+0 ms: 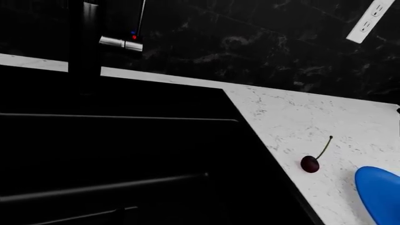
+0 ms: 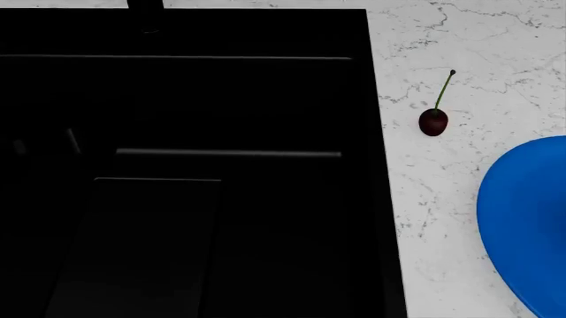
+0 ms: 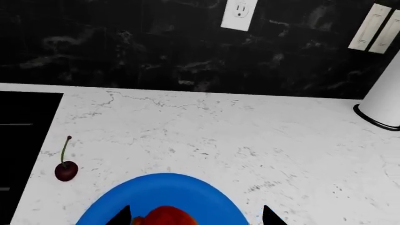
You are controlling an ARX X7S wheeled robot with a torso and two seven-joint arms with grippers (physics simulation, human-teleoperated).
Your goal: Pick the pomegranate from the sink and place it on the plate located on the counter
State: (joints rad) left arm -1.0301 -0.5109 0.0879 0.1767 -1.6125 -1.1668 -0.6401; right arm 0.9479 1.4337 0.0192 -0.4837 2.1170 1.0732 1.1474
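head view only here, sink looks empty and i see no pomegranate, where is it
Observer: In the right wrist view the pomegranate sits between the right gripper's fingertips, over the plate.
Operator: gripper shut on it
Observer: Cannot tell; only the fingertips and the fruit's top show at the frame edge.
Operator: anything near the plate
Observer: A cherry lies on the counter, apart from the plate, and a white cylinder stands further off.
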